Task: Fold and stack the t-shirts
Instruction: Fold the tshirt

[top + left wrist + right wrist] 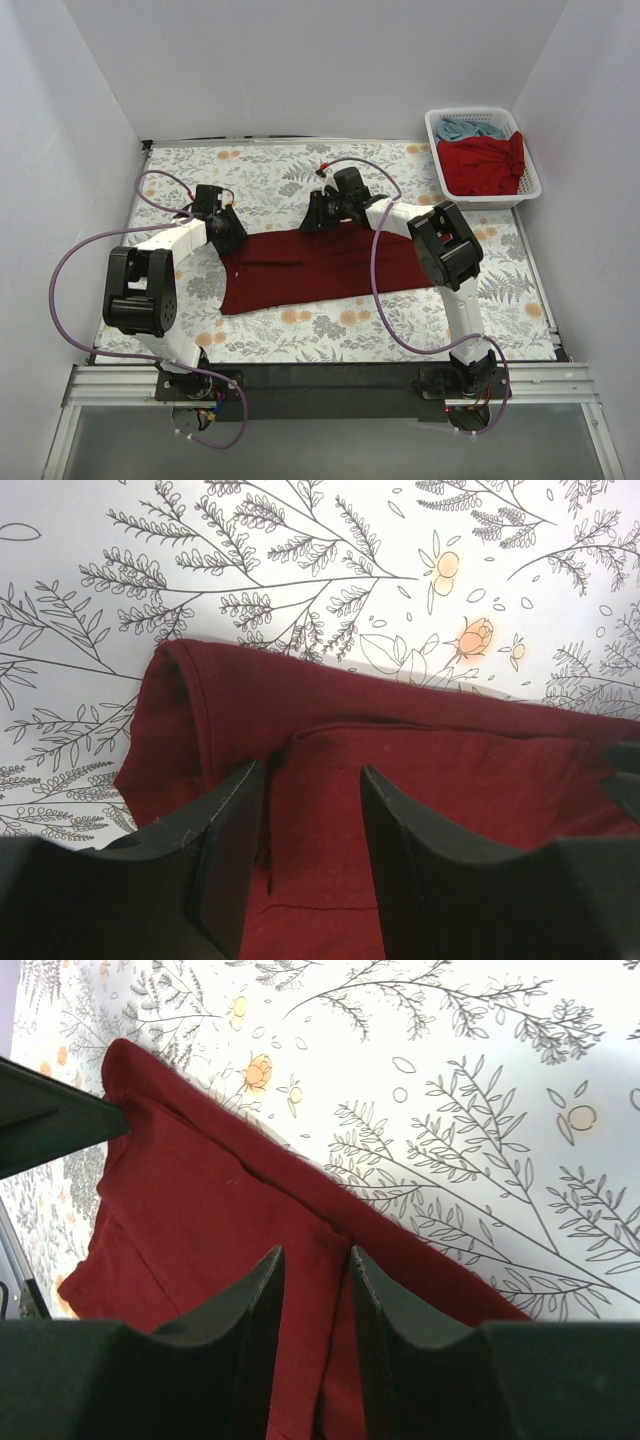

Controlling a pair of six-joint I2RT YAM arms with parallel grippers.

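The maroon shirt is laid out as a long band on the floral cloth, well apart from the basket, on its near-left side. The red shirt and the light blue one are inside the basket.

The left gripper, the one farther from the basket, has its jaws partly open over a folded corner and isn't holding anything. The right gripper, closer to the basket, has only a thin gap over a crease. Honestly can't tell if it's pinching.

My worry is that a grab only catches the top layer, so lifting peels the fold open. And if one side grips and the other doesn't, the band gets dragged crooked, or the floral cloth comes up with it.
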